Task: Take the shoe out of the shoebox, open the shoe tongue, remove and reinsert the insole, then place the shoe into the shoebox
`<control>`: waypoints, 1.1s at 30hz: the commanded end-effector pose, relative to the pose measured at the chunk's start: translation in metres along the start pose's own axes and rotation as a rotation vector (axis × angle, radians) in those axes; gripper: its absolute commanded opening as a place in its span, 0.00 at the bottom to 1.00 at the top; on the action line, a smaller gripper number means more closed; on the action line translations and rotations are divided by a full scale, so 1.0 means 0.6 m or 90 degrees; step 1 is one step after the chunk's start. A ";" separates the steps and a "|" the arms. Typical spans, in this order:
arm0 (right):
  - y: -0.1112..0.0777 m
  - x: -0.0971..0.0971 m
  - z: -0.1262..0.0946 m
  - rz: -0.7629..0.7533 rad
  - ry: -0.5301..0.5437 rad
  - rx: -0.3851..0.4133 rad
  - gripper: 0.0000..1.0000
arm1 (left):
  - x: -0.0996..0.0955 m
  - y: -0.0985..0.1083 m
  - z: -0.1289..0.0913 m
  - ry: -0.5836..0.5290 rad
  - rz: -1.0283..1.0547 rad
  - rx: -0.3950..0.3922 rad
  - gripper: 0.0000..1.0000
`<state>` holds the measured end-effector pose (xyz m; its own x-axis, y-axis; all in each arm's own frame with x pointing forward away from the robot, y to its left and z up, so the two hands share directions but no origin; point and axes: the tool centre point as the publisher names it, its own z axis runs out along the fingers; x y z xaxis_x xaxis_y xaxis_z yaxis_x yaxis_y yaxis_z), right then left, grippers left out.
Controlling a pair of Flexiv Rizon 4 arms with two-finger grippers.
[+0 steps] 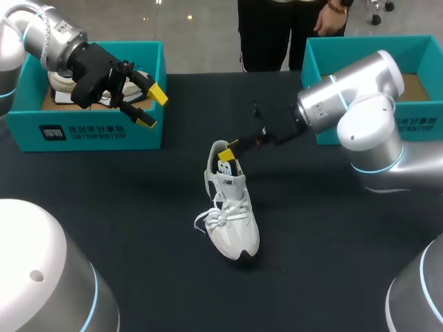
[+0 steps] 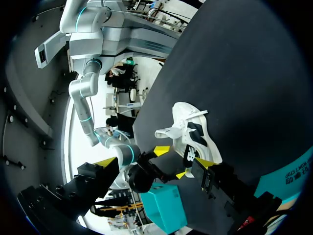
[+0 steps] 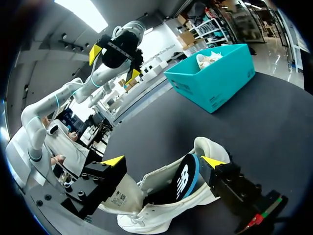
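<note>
A white shoe (image 1: 232, 214) lies on the black table, toe towards me; it also shows ahead of the left gripper (image 2: 195, 137). Its dark insole (image 3: 185, 180) stands up out of the heel opening. The white tongue (image 3: 122, 197) stands upright. My right gripper (image 1: 228, 151) hangs at the heel, open (image 3: 163, 161), fingers astride the shoe, one yellow tip close beside the insole. My left gripper (image 1: 152, 107) is open and empty, held above the front wall of the left teal shoebox (image 1: 83, 131). In its own view the left gripper (image 2: 155, 162) looks towards the shoe.
A second teal shoebox (image 1: 415, 124) stands at the back right behind my right arm. The left box holds another light shoe (image 1: 69, 86). A person stands beyond the far edge of the table.
</note>
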<state>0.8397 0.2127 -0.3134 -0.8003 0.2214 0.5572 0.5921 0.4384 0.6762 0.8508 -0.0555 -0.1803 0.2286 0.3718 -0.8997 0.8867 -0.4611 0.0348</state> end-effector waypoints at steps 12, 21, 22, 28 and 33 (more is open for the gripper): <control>0.008 -0.003 0.019 0.003 0.012 0.009 1.00 | 0.000 -0.001 0.000 0.002 0.001 0.000 1.00; 0.018 0.011 -0.016 0.055 -0.070 0.004 0.66 | 0.000 -0.001 0.000 0.002 0.001 0.000 1.00; 0.020 0.012 -0.020 0.059 -0.078 -0.001 0.47 | 0.000 -0.001 0.000 0.002 0.001 0.000 1.00; 0.022 0.015 -0.027 0.077 -0.106 -0.001 0.10 | 0.000 -0.001 0.000 0.002 0.001 0.000 1.00; 0.021 0.027 -0.032 0.095 -0.154 0.030 0.00 | 0.000 -0.001 0.000 0.002 0.001 0.000 1.00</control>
<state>0.8397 0.2059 -0.2940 -0.7156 0.4155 0.5615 0.6983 0.4036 0.5912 0.8508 -0.0555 -0.1802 0.2286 0.3718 -0.8997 0.8867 -0.4611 0.0348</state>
